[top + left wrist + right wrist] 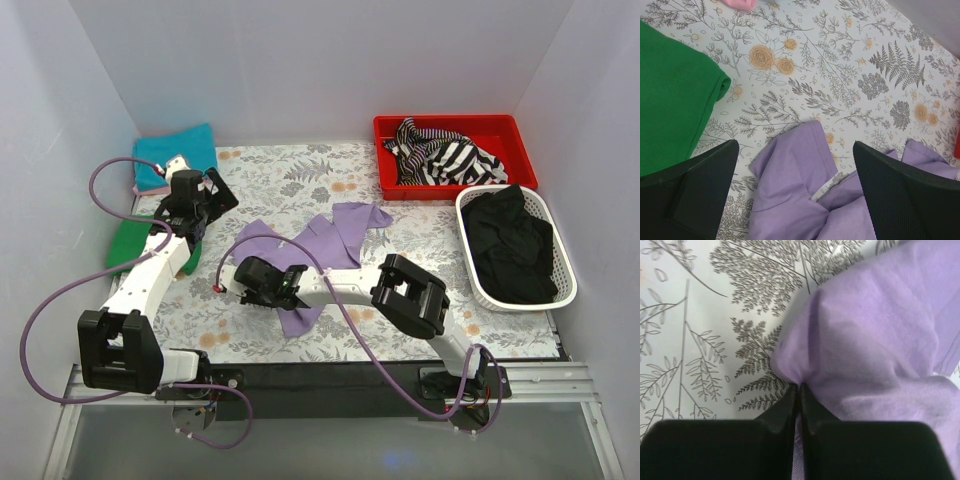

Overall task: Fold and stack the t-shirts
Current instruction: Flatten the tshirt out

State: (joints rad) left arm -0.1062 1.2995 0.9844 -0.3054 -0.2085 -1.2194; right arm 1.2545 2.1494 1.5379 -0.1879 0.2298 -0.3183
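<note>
The purple t-shirt (335, 235) lies rumpled in the middle of the table (300, 170), not yet folded; the right hand (799, 387) has its fingers pinched together on a fold of cloth at the shirt's eight o'clock edge, likely to draw that side out flat; the left hand (795, 147) hangs near the ten o'clock corner, fingers wide apart and holding nothing, probably placed for a second hold; a folded green t-shirt (130, 245) and teal t-shirt (180, 150) sit at the table's ten o'clock.
</note>
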